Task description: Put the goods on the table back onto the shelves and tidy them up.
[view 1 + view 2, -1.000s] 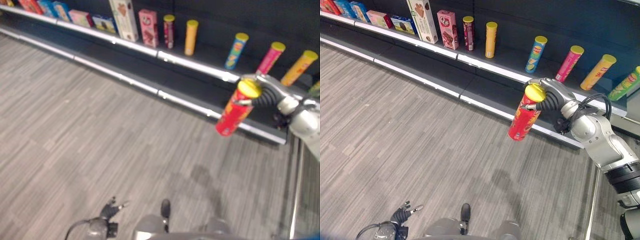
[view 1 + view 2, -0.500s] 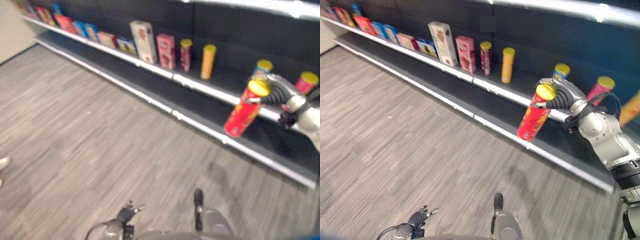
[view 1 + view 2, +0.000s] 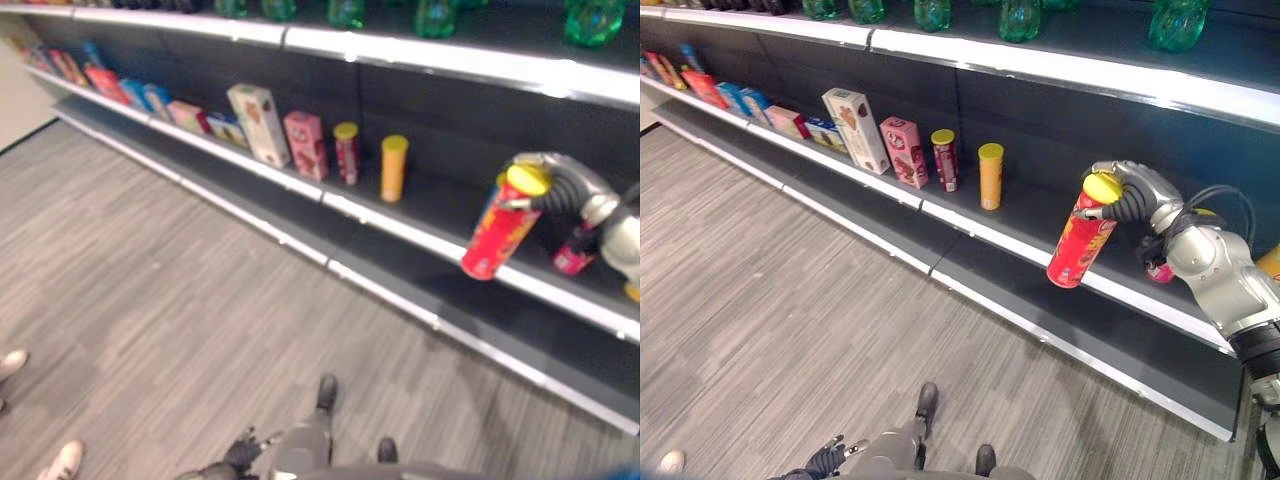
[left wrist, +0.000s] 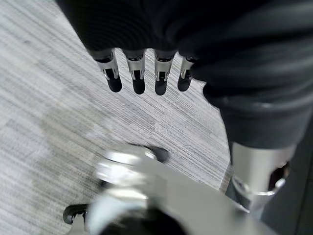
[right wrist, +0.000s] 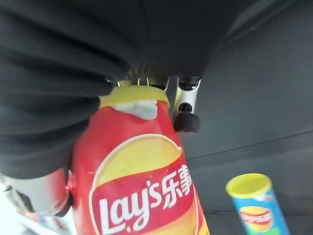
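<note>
A red chip can (image 3: 1081, 240) with a yellow lid hangs tilted in front of the middle shelf (image 3: 1038, 208). My right hand (image 3: 1137, 190) is shut on its top end. In the right wrist view the hand's dark cover (image 5: 58, 73) wraps the red can (image 5: 142, 191), and a blue can (image 5: 255, 208) stands on the shelf just beyond. A pink can (image 3: 1158, 271) shows behind my right wrist. My left hand (image 4: 146, 73) hangs low over the floor with straight fingers and holds nothing.
Along the middle shelf stand an orange can (image 3: 990, 176), a dark red can (image 3: 944, 160), a pink box (image 3: 903, 152), a tall white box (image 3: 851, 130) and several small boxes further left. Green bottles (image 3: 1019, 17) line the upper shelf. A person's shoes (image 3: 64, 461) show at the lower left.
The camera has tilted up, bringing the upper shelf into view. My right hand still holds the red can, which now hangs closer to the middle shelf, in front of the blue can.
</note>
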You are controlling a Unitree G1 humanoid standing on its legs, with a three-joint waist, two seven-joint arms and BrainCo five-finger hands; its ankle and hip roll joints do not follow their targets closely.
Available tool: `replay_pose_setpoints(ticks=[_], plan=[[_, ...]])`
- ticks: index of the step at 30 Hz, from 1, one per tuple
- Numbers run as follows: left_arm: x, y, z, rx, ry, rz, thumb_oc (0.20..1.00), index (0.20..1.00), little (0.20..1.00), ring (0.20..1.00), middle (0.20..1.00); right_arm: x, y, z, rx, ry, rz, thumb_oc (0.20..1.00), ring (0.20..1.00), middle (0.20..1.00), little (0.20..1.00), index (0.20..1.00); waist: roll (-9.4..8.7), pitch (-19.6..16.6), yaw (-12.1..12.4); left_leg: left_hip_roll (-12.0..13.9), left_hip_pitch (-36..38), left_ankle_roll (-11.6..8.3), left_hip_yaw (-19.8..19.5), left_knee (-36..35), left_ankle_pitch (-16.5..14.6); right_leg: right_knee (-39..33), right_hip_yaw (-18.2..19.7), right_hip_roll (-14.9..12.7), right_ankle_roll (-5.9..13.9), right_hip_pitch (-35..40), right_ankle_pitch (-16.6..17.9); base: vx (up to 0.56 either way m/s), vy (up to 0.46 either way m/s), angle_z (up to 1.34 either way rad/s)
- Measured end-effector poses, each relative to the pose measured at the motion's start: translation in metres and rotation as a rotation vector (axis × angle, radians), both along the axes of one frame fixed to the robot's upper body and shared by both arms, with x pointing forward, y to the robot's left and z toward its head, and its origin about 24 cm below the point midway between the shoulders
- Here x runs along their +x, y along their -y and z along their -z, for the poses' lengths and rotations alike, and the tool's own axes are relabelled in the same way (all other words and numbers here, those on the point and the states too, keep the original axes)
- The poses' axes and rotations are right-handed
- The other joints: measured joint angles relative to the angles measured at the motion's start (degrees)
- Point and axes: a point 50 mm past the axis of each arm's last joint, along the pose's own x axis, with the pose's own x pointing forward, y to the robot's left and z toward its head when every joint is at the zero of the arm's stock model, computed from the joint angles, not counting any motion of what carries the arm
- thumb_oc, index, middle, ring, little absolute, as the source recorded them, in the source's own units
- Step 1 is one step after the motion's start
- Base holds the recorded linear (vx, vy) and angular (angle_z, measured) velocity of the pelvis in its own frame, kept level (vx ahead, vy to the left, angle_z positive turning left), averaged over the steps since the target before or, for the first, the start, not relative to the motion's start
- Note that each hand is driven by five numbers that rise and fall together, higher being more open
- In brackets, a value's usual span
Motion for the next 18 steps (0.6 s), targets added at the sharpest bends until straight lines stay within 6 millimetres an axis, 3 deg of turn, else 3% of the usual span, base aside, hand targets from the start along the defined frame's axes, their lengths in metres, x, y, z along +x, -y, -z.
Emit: replay_pose_setpoints(ticks=[3,4,5,6,8,10,11,12,14,15,18], plan=[[-0.013,-0.001,0.002,0.002,-0.033,-0.009,1.0,1.0,1.0,1.0,1.0,0.0,-0.001,-0.001,-0.012,0.007,-0.004,0.2,0.2,0.2,0.2,0.2,1.49,-1.15,-0.17,0.03,0.84,1.33,0.62,0.85,0.42,0.21,2.4,-0.11,0.06,1.4,-2.11,0.21,0.258,-0.63],[-0.007,-0.001,0.0,0.006,-0.011,-0.007,1.0,1.0,1.0,1.0,1.0,0.001,-0.005,0.002,-0.028,0.012,-0.007,0.2,0.2,0.2,0.2,0.2,2.05,-1.62,-0.63,0.81,3.03,4.38,3.9,-0.35,1.56,6.26,5.53,-0.55,1.63,-1.23,-5.61,0.08,0.125,-1.1],[-0.004,-0.001,-0.002,0.01,0.009,-0.003,1.0,1.0,1.0,1.0,1.0,0.001,-0.011,0.003,-0.045,0.012,-0.027,0.2,0.2,0.2,0.2,0.2,2.29,-1.69,0.03,0.95,3.25,6.11,6.19,-0.35,1.56,13.96,6.02,-0.92,4.84,-5.22,-8.0,0.06,0.09,-1.16],[0.005,-0.004,-0.004,0.021,0.042,0.003,1.0,1.0,1.0,1.0,1.0,0.0,-0.017,0.002,-0.055,0.023,-0.05,0.2,0.2,0.2,0.2,0.2,1.71,-1.43,-0.44,-0.23,4.01,7.4,7.18,-0.33,1.13,19.21,5.21,-2.81,6.66,-7.64,-9.94,0.04,0.053,-0.7],[0.024,-0.007,-0.009,0.037,0.097,0.017,1.0,1.0,1.0,1.0,1.0,-0.001,-0.022,-0.002,-0.049,0.047,-0.069,0.2,0.2,0.2,0.2,0.2,1.05,-0.99,-0.97,-2.64,5.55,9.21,8.29,-0.3,-0.2,21.0,3.82,-8.66,8.62,-8.3,-11.19,0.02,0.018,-0.3],[0.047,-0.015,-0.018,0.063,0.172,0.037,1.0,1.0,1.0,1.0,1.0,-0.002,-0.03,-0.007,-0.022,0.085,-0.097,0.2,0.2,0.2,0.2,0.2,0.71,-0.15,-1.47,-3.2,5.81,9.66,7.97,-0.35,-0.61,19.59,3.07,-11.66,9.81,-10.55,-11.22,0.01,-0.044,-0.12],[0.06,-0.021,-0.023,0.089,0.198,0.049,1.0,1.0,1.0,1.0,1.0,-0.001,-0.037,-0.006,-0.004,0.101,-0.121,0.2,0.2,0.2,0.2,0.2,0.48,0.66,-1.49,-2.94,5.77,9.34,7.76,-0.35,-0.99,18.11,2.58,-11.67,9.91,-13.22,-11.15,0.02,-0.055,-0.07],[0.066,-0.025,-0.025,0.106,0.207,0.049,1.0,1.0,1.0,1.0,1.0,0.001,-0.041,-0.006,0.009,0.111,-0.134,0.2,0.2,0.2,0.2,0.2,0.33,1.27,-1.76,-2.56,5.81,9.32,7.86,-0.36,-0.98,16.51,2.53,-11.43,10.46,-14.16,-10.69,0.07,-0.035,0.25],[0.078,-0.031,-0.033,0.141,0.246,0.08,1.0,1.0,1.0,1.0,1.0,0.0,-0.049,-0.007,0.013,0.119,-0.168,0.2,0.2,0.2,0.2,0.2,-1.8,2.27,-3.0,-4.28,6.4,7.94,5.93,-0.4,-2.0,8.67,2.44,-11.95,12.05,-14.04,-2.76,0.09,-0.05,0.63],[0.075,-0.029,-0.031,0.135,0.24,0.077,1.0,1.0,1.0,1.0,1.0,-0.001,-0.053,-0.008,0.011,0.132,-0.18,0.2,0.2,0.2,0.2,0.2,-2.12,2.36,-2.8,-4.48,6.89,7.68,5.15,-0.41,-2.26,6.89,2.35,-12.11,11.72,-12.38,0.18,0.05,-0.061,0.37],[0.054,-0.018,-0.02,0.098,0.182,0.041,1.0,1.0,1.0,1.0,1.0,0.001,-0.058,-0.014,0.022,0.167,-0.196,0.2,0.2,0.2,0.2,0.2,-2.18,2.56,-1.57,-3.5,7.01,6.56,5.38,-0.41,-2.78,0.51,1.03,-11.29,10.1,-9.16,3.87,0.01,-0.05,0.06]])
